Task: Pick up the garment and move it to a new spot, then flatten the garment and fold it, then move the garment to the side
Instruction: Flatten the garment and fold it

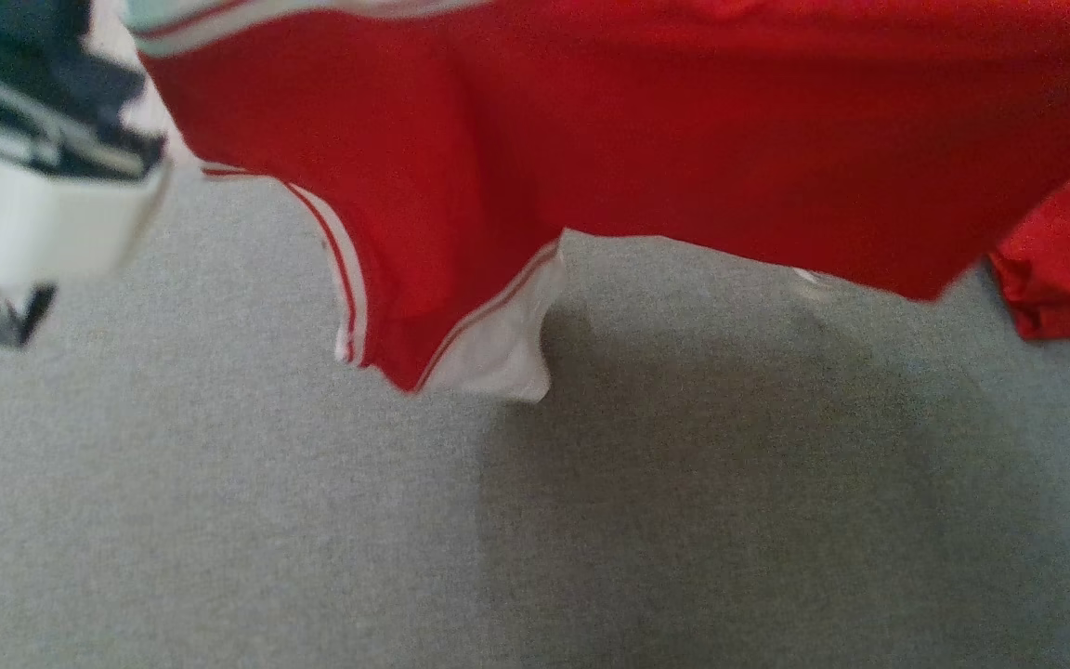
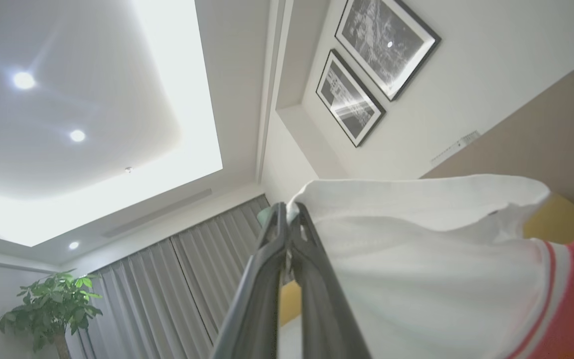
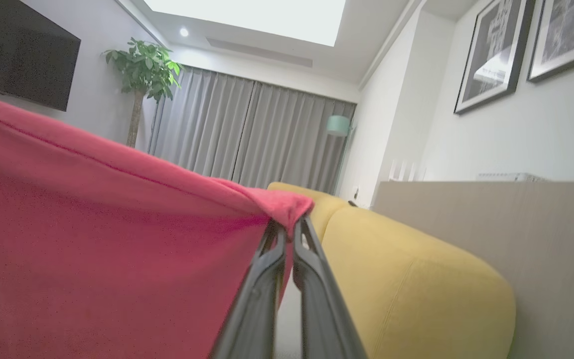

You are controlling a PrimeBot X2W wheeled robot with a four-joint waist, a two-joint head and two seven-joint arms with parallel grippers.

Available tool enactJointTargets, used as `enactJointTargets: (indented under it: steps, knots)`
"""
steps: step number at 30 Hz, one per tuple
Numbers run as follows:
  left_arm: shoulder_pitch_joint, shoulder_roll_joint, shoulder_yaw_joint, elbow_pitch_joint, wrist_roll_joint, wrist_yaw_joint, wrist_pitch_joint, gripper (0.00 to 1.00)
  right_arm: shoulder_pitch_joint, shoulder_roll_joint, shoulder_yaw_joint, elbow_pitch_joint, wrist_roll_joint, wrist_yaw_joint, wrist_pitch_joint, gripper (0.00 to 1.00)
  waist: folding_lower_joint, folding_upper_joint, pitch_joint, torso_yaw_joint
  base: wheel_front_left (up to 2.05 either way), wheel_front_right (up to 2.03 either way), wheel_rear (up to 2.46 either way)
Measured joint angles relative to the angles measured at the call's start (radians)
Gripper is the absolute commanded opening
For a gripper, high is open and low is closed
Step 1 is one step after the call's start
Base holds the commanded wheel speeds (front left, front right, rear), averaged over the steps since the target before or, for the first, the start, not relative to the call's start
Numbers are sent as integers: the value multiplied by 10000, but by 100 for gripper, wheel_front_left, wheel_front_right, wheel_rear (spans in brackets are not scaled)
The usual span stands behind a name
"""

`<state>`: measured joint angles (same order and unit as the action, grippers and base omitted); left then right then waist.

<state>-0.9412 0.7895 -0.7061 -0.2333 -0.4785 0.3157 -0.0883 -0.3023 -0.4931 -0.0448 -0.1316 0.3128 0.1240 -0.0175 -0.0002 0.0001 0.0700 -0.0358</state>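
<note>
The garment (image 1: 591, 130) is a red shirt with white, red-striped trim, hanging in the air across the top of the head view above the grey surface (image 1: 312, 520). Its white sleeve cuff (image 1: 498, 358) dangles lowest. In the left wrist view my left gripper (image 2: 289, 209) is shut on a white part of the garment (image 2: 406, 259), with red cloth at the far right. In the right wrist view my right gripper (image 3: 289, 224) is shut on a corner of the red cloth (image 3: 92, 239), which spreads away to the left. A pale forearm (image 1: 43, 223) shows blurred at the head view's left edge.
A second red cloth (image 1: 1069, 251) lies bunched on the grey surface at the right edge. The wrist views show a yellow sofa (image 3: 406, 279), a beige panel (image 3: 541, 239), grey curtains (image 3: 247, 134), a potted plant (image 3: 140, 65), a dark screen (image 3: 18, 50) and framed pictures (image 2: 366, 65).
</note>
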Motion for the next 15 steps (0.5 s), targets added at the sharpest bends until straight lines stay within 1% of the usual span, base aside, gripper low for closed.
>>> enactJointTargets:
  steps: [2, 5, 9, 12, 15]
  knots:
    - [-593, -100, 35, 58, -171, -288, 180, 0, -415, -311, -105, -194, 105, 0, 345, 0, -1, 0, -63, 16, 0, 0, 0]
    - [-1443, -337, 31, 602, -360, -744, 593, 0, -1242, -648, 58, 13, 347, 0, 761, 0, 1, 0, 108, 31, 0, 0, 0]
    - [-2259, -949, -48, 1904, -731, -1289, 1060, 0, -2666, -957, 920, 1129, 683, 0, 895, 0, 2, 0, 622, 75, 0, 0, 0]
    - [-3049, -1216, -215, 3104, -539, -1680, 1158, 0, -3968, -1047, 1741, 2117, 943, 0, 871, 0, 5, 0, 1196, 105, 0, 0, 0]
    - [-4060, -1526, -211, 4155, -272, -1866, 1018, 0, -5504, -1043, 2514, 3118, 957, 0, 520, 0, 5, 0, 1889, 99, 0, 0, 0]
